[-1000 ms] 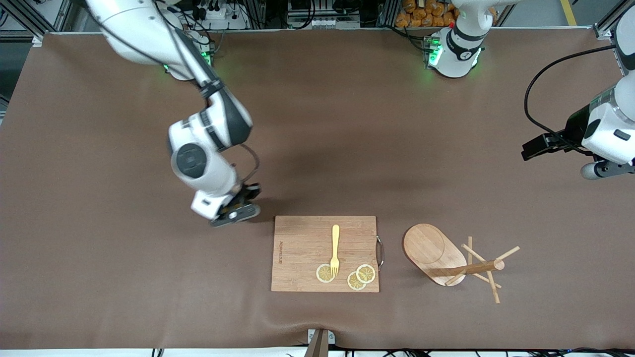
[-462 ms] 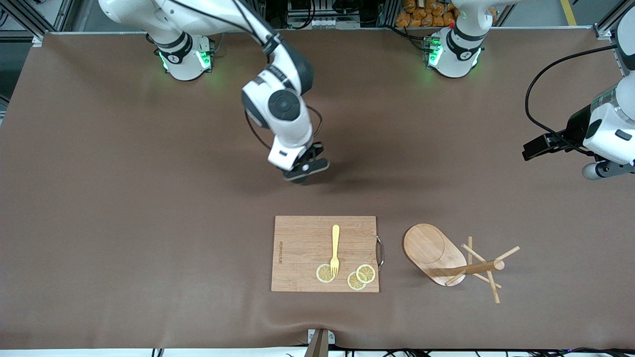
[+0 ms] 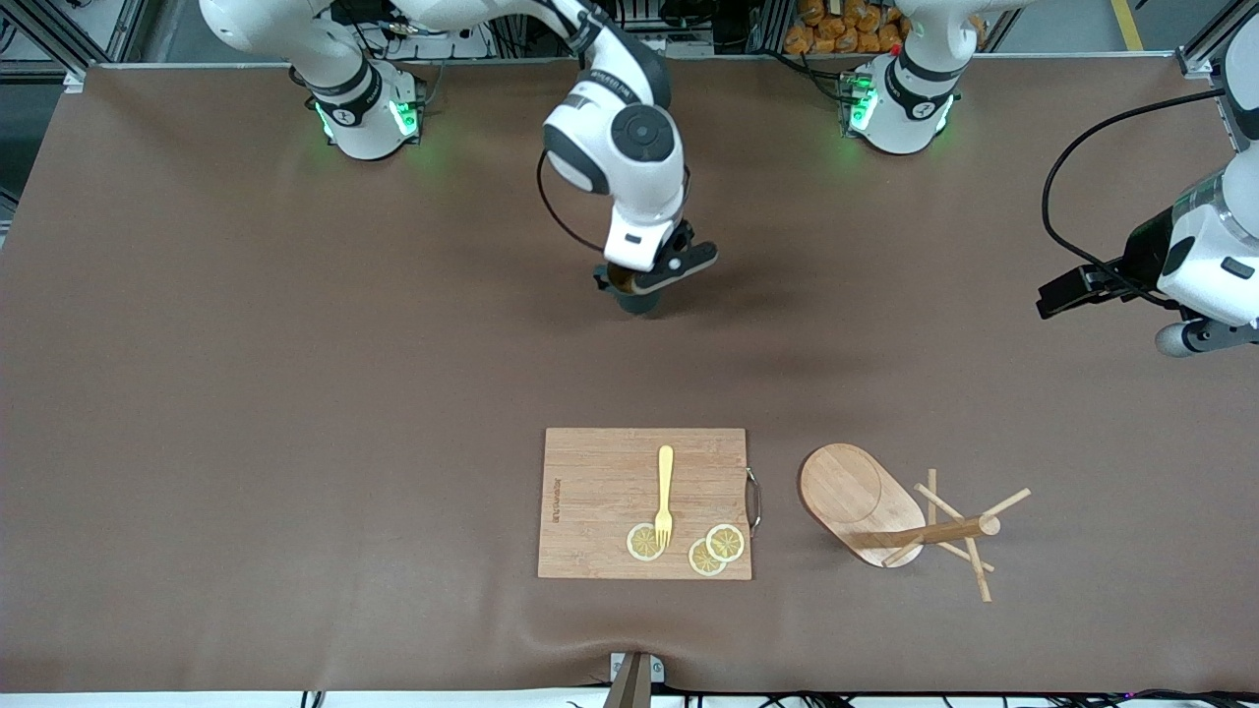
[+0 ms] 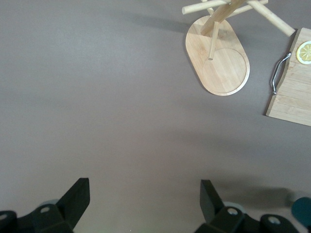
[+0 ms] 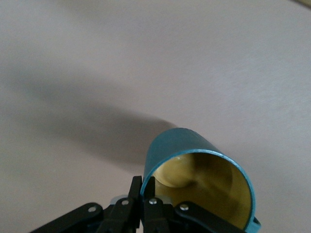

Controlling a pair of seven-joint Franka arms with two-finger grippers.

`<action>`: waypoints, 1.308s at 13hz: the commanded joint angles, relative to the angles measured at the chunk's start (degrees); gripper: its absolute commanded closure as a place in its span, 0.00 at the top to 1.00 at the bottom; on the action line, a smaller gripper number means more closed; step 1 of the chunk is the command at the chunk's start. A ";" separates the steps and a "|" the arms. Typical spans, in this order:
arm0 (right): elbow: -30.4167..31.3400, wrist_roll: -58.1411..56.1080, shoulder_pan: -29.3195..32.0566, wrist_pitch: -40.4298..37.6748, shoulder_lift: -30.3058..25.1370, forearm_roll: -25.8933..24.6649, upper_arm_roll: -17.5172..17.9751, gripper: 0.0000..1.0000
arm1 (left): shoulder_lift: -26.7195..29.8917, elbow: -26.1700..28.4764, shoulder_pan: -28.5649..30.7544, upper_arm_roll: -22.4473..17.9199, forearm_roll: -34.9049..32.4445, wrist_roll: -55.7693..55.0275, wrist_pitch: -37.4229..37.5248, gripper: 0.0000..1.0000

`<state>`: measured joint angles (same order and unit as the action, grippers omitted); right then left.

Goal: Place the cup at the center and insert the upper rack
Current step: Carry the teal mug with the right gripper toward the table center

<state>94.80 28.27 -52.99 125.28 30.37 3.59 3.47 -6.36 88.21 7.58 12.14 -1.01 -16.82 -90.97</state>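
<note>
The small teal mug with the yellow inside (image 3: 629, 292) is mostly hidden under the right claw (image 3: 657, 272) in the front view. The left claw (image 4: 145, 201) gets chopped off by the frame edge, but the rectangular wooden cutting board (image 4: 291, 92) doesn't.

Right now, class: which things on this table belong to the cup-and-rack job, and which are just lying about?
Belong to the job:
- cup, gripped at its rim by the right pincer
- upper rack, standing upright beside the cutting board

Lying about:
- cutting board
- fork
- lemon slices
</note>
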 commanded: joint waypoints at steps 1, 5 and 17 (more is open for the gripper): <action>-0.66 4.14 -3.25 -0.39 0.74 -0.25 -1.10 0.00 | -0.23 -0.76 0.24 0.17 -0.74 0.20 0.27 1.00; -1.89 8.27 -5.01 -0.22 3.11 -1.74 -1.27 0.00 | -0.23 -0.76 0.15 0.17 -0.74 0.20 0.27 1.00; -6.03 12.95 -6.25 0.31 7.77 -8.08 -1.10 0.23 | -0.32 -0.68 0.24 0.17 -0.83 0.20 0.27 1.00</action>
<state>90.57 39.71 -58.47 125.77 37.07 -3.65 2.97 -6.37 88.22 7.58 12.09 -1.01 -16.81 -90.97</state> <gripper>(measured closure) 0.921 0.000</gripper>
